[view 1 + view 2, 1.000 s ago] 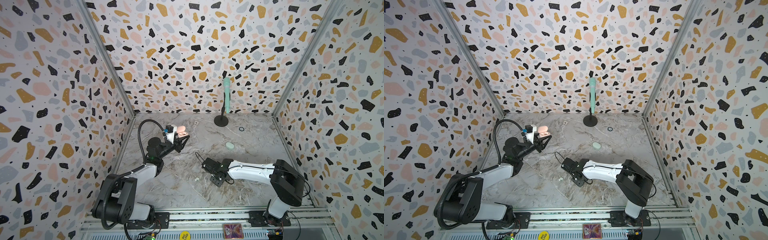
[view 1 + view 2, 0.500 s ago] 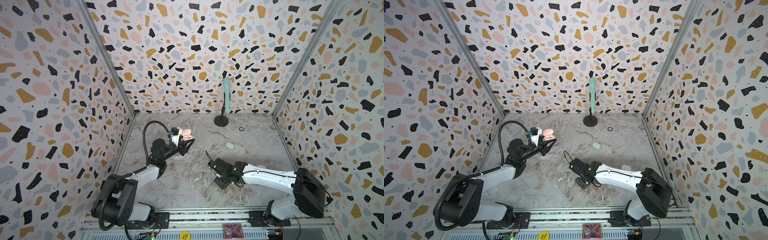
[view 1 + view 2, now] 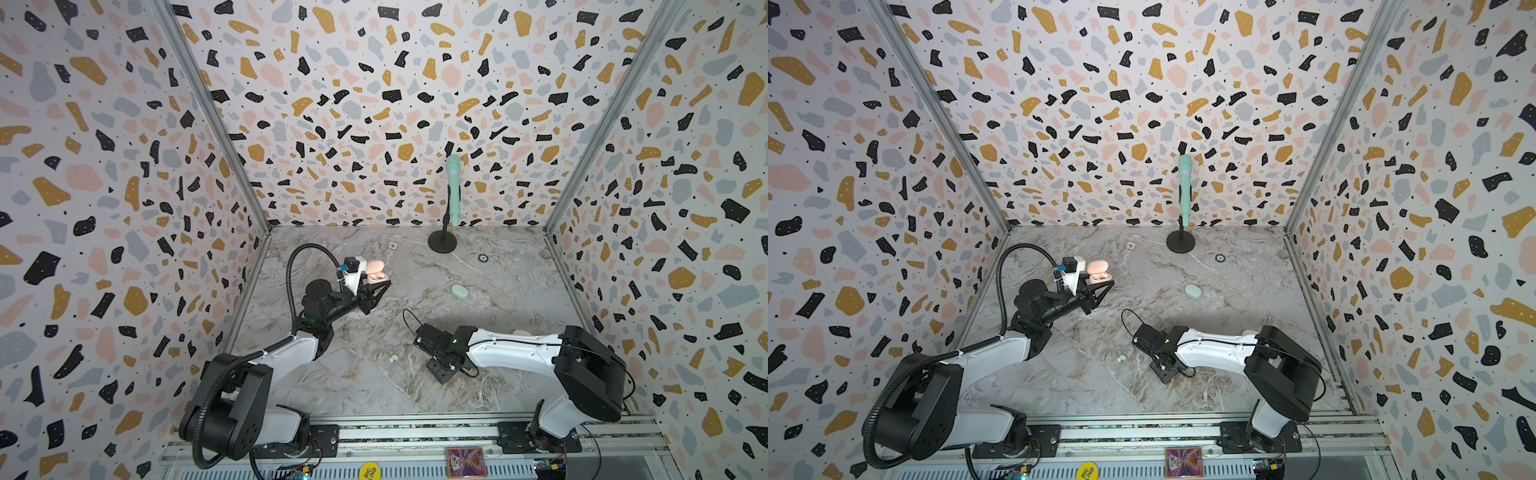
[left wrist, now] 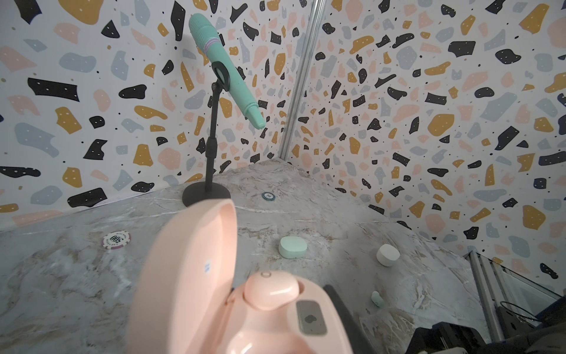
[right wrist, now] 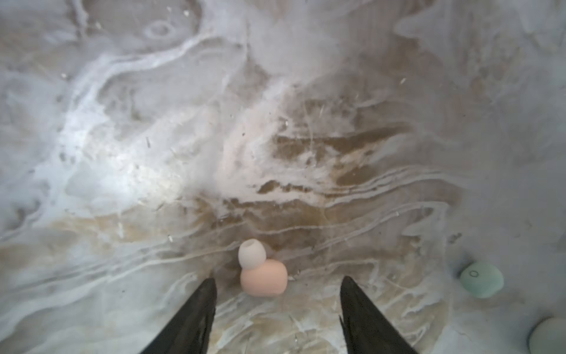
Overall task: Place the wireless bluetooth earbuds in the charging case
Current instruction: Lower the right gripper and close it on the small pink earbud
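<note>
The open charging case [image 3: 376, 272] is held raised at far left by the left end effector [image 3: 374, 291]. A pink earbud [image 5: 263, 282] is seen lying on the bench [image 3: 374, 395], near the middle, just ahead of the parted jaws of the right end effector [image 5: 278, 280].

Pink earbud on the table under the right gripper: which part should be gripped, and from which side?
Probably the rounded pink body of the pink earbud, not its soft-looking whitish ear tip. Come down from above: the right gripper is open, with a finger to either side of the body, and the tip points away from it.
</note>
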Motion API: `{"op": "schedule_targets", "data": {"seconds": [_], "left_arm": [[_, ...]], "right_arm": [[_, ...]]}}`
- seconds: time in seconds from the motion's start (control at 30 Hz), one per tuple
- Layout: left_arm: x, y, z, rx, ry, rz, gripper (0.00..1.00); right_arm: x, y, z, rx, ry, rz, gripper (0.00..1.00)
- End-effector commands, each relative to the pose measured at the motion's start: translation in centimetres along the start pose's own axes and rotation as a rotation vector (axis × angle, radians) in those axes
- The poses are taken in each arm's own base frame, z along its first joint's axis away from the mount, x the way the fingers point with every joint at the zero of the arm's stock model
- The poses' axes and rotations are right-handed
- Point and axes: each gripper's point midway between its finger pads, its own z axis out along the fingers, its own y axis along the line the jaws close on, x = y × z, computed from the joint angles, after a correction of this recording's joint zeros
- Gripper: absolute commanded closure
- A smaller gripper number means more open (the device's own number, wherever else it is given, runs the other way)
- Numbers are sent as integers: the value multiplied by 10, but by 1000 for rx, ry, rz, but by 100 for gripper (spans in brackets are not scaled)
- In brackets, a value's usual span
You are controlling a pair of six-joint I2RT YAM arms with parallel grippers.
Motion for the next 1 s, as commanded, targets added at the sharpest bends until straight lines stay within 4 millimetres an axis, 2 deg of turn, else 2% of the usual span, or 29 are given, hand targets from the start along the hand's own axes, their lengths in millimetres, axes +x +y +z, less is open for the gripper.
{"op": "schedule_targets", "data": {"seconds": [0.0, 0.2, 0.4, 0.57, 0.83, 0.97], "left_arm": [[-15, -9, -1, 32, -45, 59, 97], [-15, -9, -1, 35, -50, 60, 98], [-17, -9, 0, 36, -54, 61, 98], [-16, -9, 1, 37, -50, 58, 98], [-16, -9, 1, 38, -49, 55, 98], [-16, -10, 1, 41, -50, 53, 98]], "right_arm": [[7, -15, 4, 103, 60, 8, 34], [0, -33, -5, 204, 34, 26, 34], [-11, -61, -22, 333, -1, 61, 34], [-11, -80, -30, 363, -4, 130, 34], [-22, -60, -43, 92, -88, 295, 33], [-33, -51, -47, -127, -156, 440, 33]]}}
